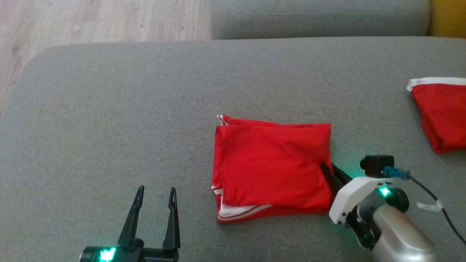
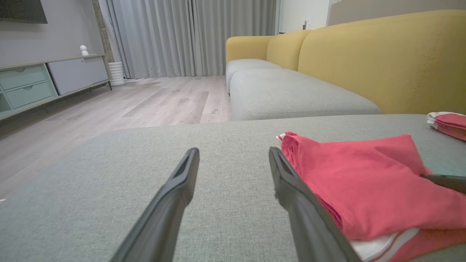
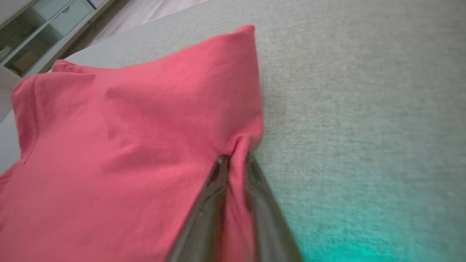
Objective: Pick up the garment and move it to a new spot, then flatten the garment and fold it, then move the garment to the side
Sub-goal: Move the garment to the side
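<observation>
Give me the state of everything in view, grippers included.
Red fabric garment with white trim, folded into a rectangle, lying on the grey fabric cushion.
Right gripper, shut on that garment's right edge, fabric pinched between its fingers.
Left gripper, open, empty, left of the garment, apart from it.
Second red garment with white trim, folded, lying near the cushion's right side, untouched.

Red garment (image 1: 271,167) is folded into a flat, rough rectangle and laid on the grey sofa cushion (image 1: 109,127). White-striped trim is exposed at the near-left corner and slightly at the far-left corner. The right edge is puckered, pinched by the right gripper (image 1: 327,168).
</observation>
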